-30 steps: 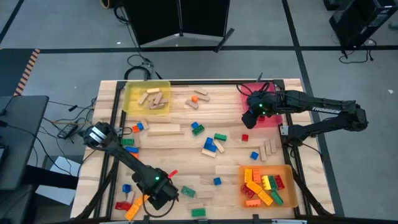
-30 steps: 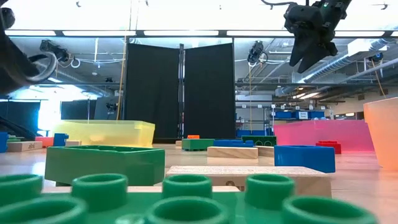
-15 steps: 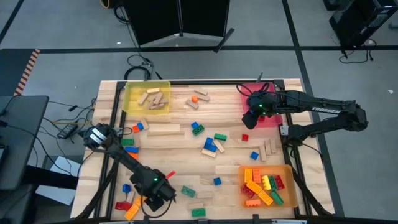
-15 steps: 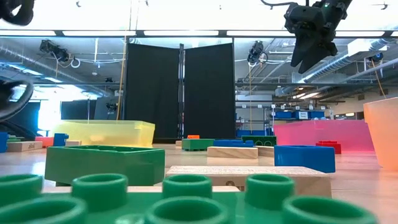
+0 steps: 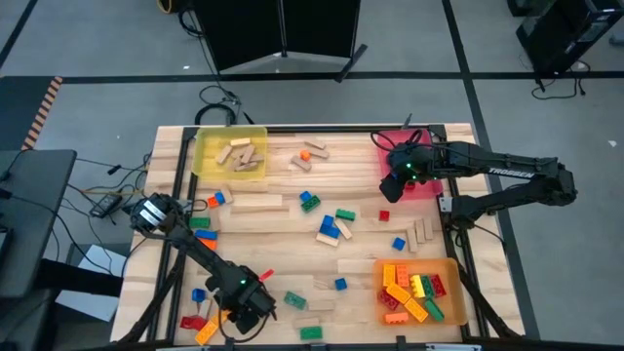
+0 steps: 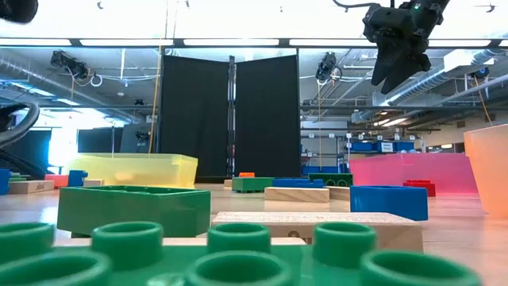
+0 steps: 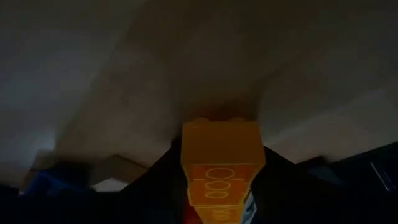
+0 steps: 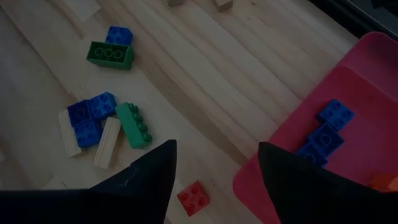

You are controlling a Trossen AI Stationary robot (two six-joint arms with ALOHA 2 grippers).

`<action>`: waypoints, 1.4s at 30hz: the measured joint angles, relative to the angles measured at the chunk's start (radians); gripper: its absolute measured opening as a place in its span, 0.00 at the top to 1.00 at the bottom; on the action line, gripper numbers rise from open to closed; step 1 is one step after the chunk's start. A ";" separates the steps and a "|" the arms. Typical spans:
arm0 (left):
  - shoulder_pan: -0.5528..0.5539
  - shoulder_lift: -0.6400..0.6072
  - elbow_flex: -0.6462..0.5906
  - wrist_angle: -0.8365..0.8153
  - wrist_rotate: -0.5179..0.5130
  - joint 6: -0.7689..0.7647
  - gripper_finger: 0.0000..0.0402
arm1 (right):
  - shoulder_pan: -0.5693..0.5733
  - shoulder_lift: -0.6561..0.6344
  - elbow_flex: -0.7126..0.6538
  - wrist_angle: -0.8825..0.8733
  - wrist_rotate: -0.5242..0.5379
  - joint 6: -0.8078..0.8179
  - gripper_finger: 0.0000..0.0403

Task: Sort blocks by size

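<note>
Orange brick [image 7: 221, 163]: I am seeing it fill the left wrist view, a long studded piece sitting between the left gripper's dark fingers; on the high view it is lying at about 7 o'clock on the table, by the front-left corner, among red and blue pieces.
Left gripper [image 5: 241, 304]: I am closing it down on the orange brick; over the last second the jaws have been narrowing and the head has shifted slightly toward the corner, so I am judging the grip as forming, though I cannot tell yet whether both fingers are touching.
What this is meaning: a long brick is about to be leaving the loose scatter, and I am reckoning it belongs with the other large studded pieces.
Orange tray [image 5: 450, 295]: it is sitting at 5 o'clock, already holding yellow, orange, red and green bricks, well apart from the pick.
Right gripper [image 5: 395, 181]: I am holding it high at about 2 o'clock by the near edge of the red tray [image 5: 429, 187], fingers apart and empty, unchanged over the last second.
Red tray contents: small blue bricks [image 8: 324, 132] are lying inside it.
Yellow tray [image 5: 207, 156]: at 11 o'clock, it is carrying tan wooden blocks [image 5: 239, 154].
Loose scatter: green, blue and wooden pieces [image 5: 331, 226] are waiting mid-table, plus a small red brick [image 8: 192, 197] just outside the red tray.
</note>
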 joint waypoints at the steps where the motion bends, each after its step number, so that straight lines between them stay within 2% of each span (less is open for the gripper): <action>1: 0.001 -0.005 0.010 -0.006 -0.022 0.000 0.65 | 0.000 0.000 0.000 -0.002 -0.003 0.000 0.40; 7: 0.050 -0.110 0.035 -0.032 -0.156 0.003 0.65 | 0.018 -0.028 0.000 -0.038 -0.016 0.024 0.40; 10: 0.106 -0.190 0.035 -0.073 -0.266 0.039 0.65 | 0.047 -0.065 0.000 -0.039 -0.016 0.046 0.40; 16: 0.273 -0.357 0.035 -0.130 -0.550 0.175 0.65 | 0.122 -0.119 0.000 -0.033 -0.015 0.144 0.41; 20: 0.404 -0.444 0.035 -0.060 -0.658 0.346 0.65 | 0.189 -0.121 -0.015 -0.002 -0.015 0.210 0.40; 24: 0.520 -0.496 0.035 0.112 -0.730 0.532 0.65 | 0.273 -0.122 -0.100 0.189 0.016 0.247 0.41; 28: 0.618 -0.505 0.035 0.352 -0.720 0.687 0.65 | 0.350 -0.113 -0.187 0.454 0.053 0.235 0.41; 32: 0.691 -0.505 0.035 0.550 -0.598 0.805 0.65 | 0.404 -0.087 -0.250 0.747 0.104 0.134 0.41; 37: 0.739 -0.505 0.035 0.680 -0.478 0.893 0.65 | 0.426 -0.008 -0.277 1.025 0.131 -0.053 0.42; 42: 0.759 -0.504 0.035 0.721 -0.393 0.981 0.65 | 0.400 0.099 -0.277 1.275 0.154 -0.180 0.41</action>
